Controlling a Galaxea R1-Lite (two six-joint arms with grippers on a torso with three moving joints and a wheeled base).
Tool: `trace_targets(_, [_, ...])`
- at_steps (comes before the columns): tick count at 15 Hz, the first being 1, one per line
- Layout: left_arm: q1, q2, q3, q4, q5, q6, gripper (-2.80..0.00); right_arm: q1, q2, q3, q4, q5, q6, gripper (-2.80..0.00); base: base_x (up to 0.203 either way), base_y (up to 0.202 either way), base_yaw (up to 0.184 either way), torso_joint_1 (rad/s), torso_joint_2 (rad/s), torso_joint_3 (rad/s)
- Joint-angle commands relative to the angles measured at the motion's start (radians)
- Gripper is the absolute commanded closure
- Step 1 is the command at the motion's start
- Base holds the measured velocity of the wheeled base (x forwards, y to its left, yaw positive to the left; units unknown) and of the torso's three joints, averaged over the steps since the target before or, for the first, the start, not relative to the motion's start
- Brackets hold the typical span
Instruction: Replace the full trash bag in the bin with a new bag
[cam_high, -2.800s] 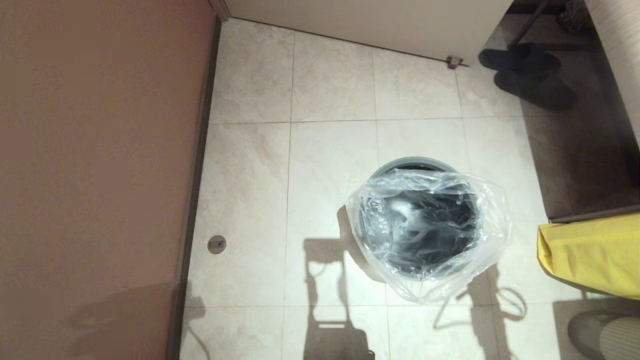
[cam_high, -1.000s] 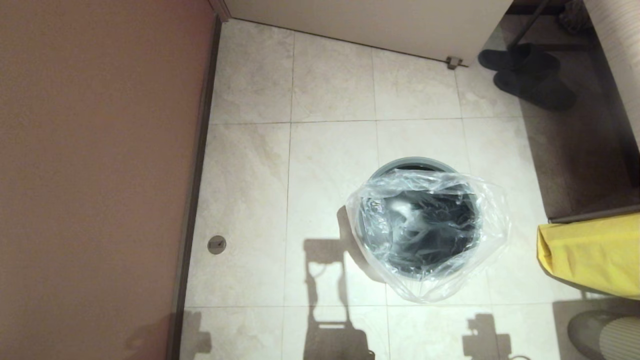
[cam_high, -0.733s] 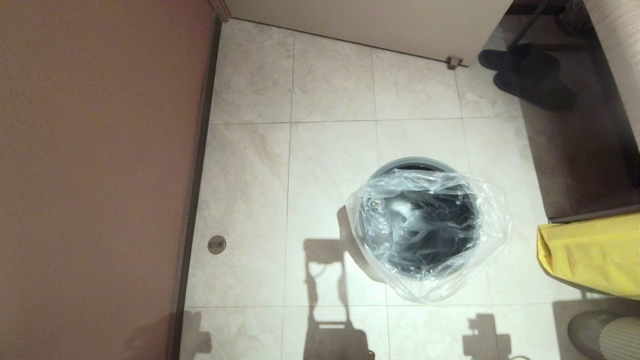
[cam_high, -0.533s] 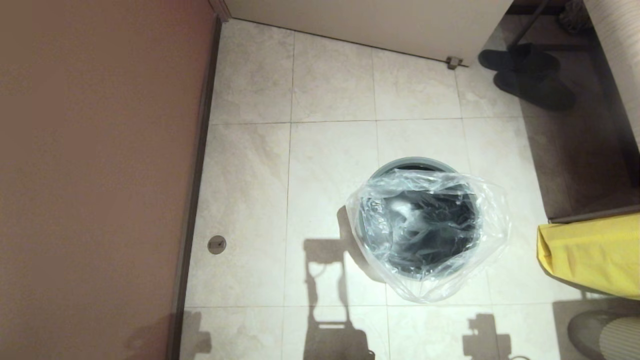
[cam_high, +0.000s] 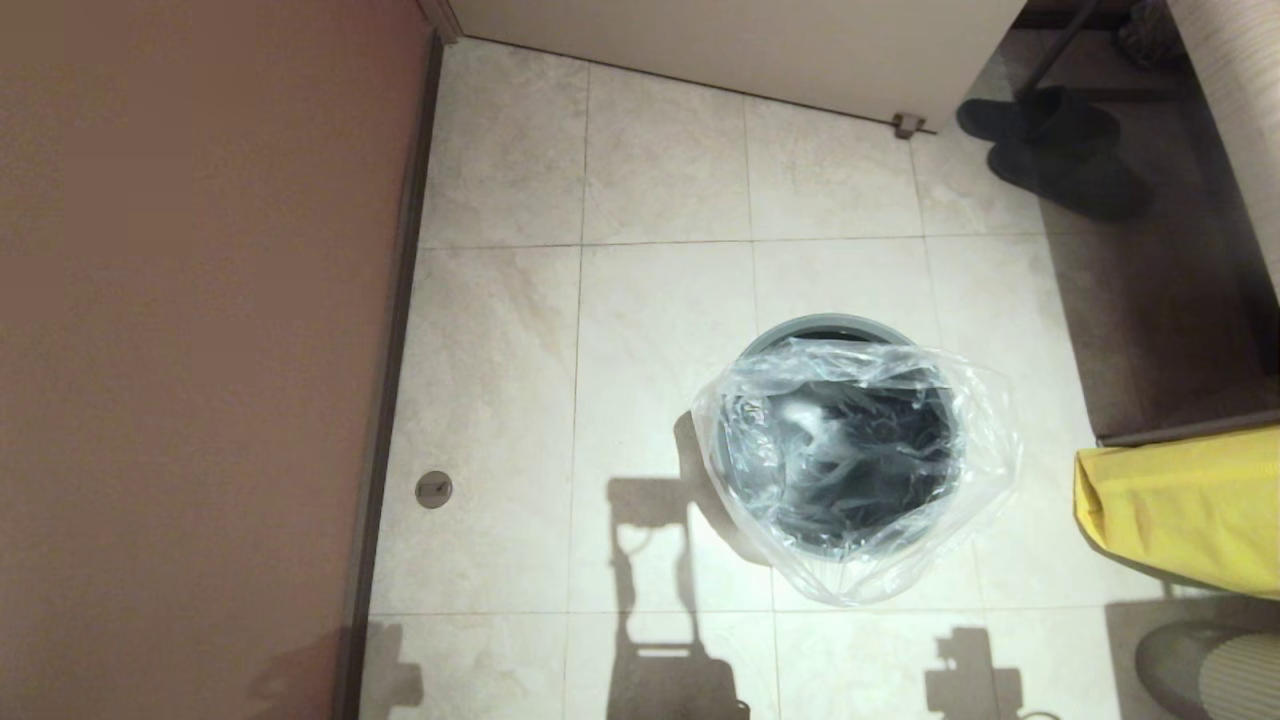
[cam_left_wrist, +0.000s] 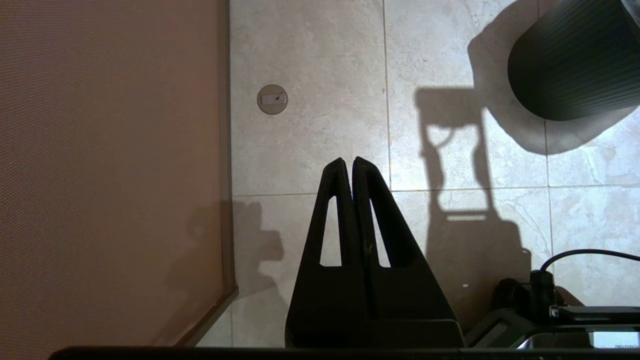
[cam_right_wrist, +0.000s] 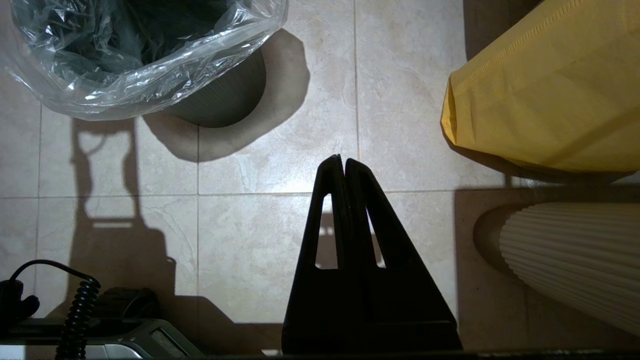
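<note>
The bin (cam_high: 838, 330) stands upright on the tiled floor (cam_high: 660, 350), a little right of the middle of the head view. The new bag (cam_high: 985, 450) sits in its mouth, the crinkled edge folded out over the rim on the near and right sides, while the far part of the rim shows bare. A yellow bag (cam_high: 1190, 505) lies on the floor to the right of the bin, apart from it, with a ribbed pale object (cam_right_wrist: 575, 250) just nearer the robot. The right gripper (cam_right_wrist: 344, 161) hangs over the floor near the bin and yellow bag, pointing down, jaws clenched on nothing. The left gripper (cam_left_wrist: 351, 162) hangs likewise near the brown wall (cam_high: 190, 330), jaws pressed together and empty.
</note>
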Motion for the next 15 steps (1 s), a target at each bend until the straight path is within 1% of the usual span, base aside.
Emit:
trace_targets(1, [0.000, 0.002, 0.000, 0.000, 0.000, 0.000, 0.00, 0.000, 0.003, 0.000, 0.000, 0.000, 0.002, 0.00, 0.000, 0.000, 0.000, 0.000, 0.00, 0.000])
trace_targets(15, [0.000, 0.002, 0.000, 0.000, 0.000, 0.000, 0.00, 0.000, 0.002, 0.000, 0.000, -0.002, 0.014, 0.00, 0.000, 0.000, 0.000, 0.000, 0.00, 0.000])
